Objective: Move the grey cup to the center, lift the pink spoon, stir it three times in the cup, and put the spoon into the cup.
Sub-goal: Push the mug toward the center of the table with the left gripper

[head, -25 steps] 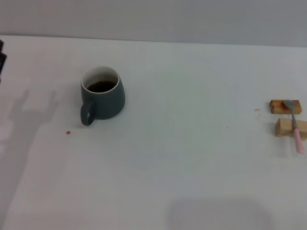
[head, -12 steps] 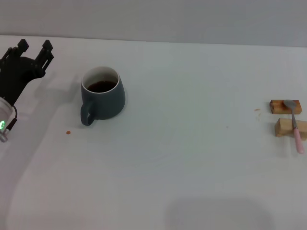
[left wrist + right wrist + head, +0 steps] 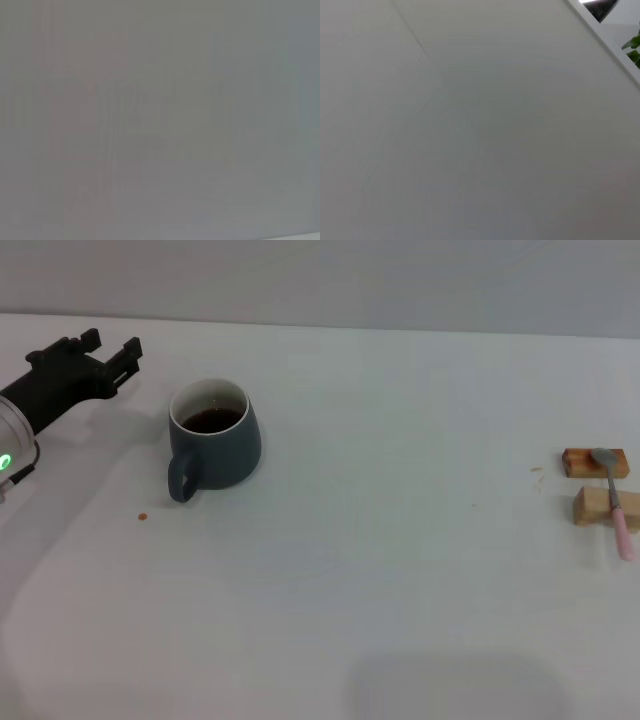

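Left of the grey cup (image 3: 213, 433), the left gripper's (image 3: 100, 348) fingers hang open, empty.

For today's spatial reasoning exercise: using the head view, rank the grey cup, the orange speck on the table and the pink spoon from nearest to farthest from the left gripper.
From the left gripper, at the table's far left:
1. the grey cup, just to its right.
2. the orange speck, in front of the cup's handle.
3. the pink spoon, on wooden blocks at the far right.
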